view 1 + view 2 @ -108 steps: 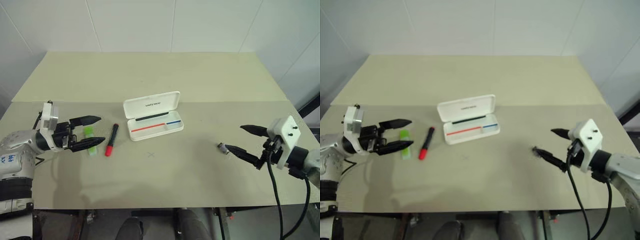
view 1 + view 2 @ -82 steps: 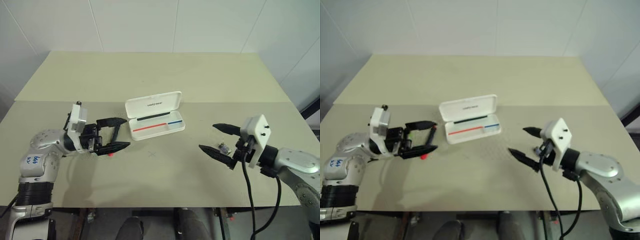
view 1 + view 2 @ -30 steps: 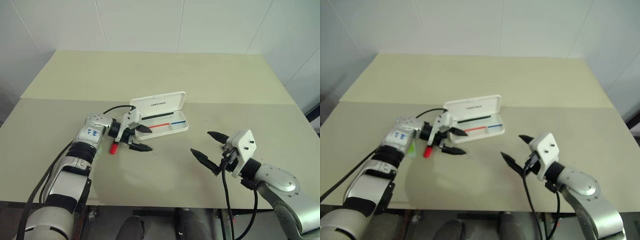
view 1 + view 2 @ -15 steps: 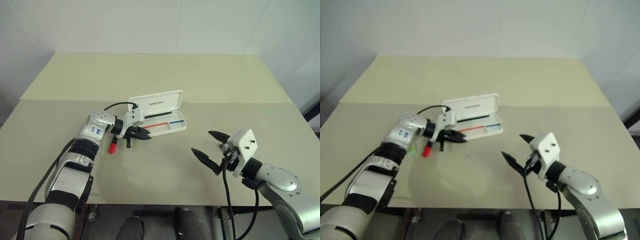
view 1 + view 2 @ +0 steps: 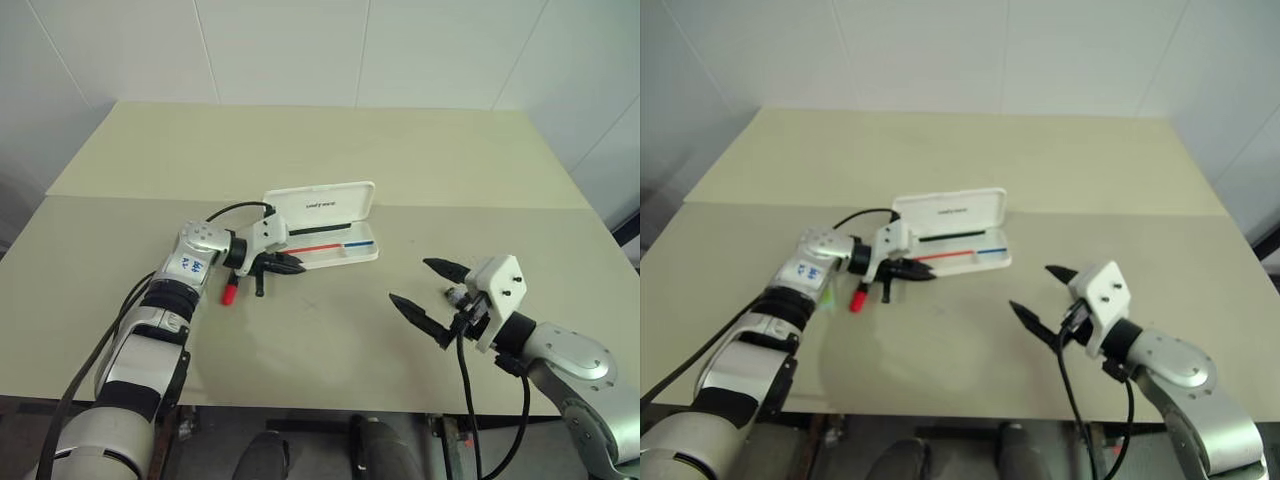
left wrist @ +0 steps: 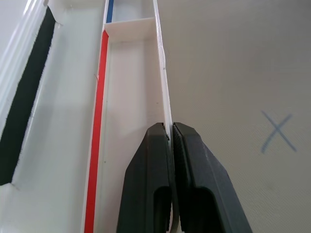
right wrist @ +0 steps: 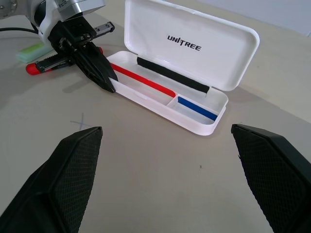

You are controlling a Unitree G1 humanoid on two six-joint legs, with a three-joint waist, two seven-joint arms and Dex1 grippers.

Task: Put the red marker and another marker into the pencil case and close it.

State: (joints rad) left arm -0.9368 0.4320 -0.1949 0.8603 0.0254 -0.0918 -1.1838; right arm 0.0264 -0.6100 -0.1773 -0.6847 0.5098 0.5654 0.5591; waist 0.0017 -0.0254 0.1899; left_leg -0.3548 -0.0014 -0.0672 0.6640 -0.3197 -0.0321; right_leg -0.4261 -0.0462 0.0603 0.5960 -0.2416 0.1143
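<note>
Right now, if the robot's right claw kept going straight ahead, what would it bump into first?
Probably the pencil case: the open right gripper points straight at its front wall, over bare table. Depth is uncertain.

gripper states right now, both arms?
Left gripper: shut, pinching the front wall of the open pencil case.
Right gripper: open, holding nothing, above the table.

A pale green counter [image 5: 420,160] stretches ahead of me, a seam crossing it, backed by white panelled walls [image 5: 290,50].
</note>
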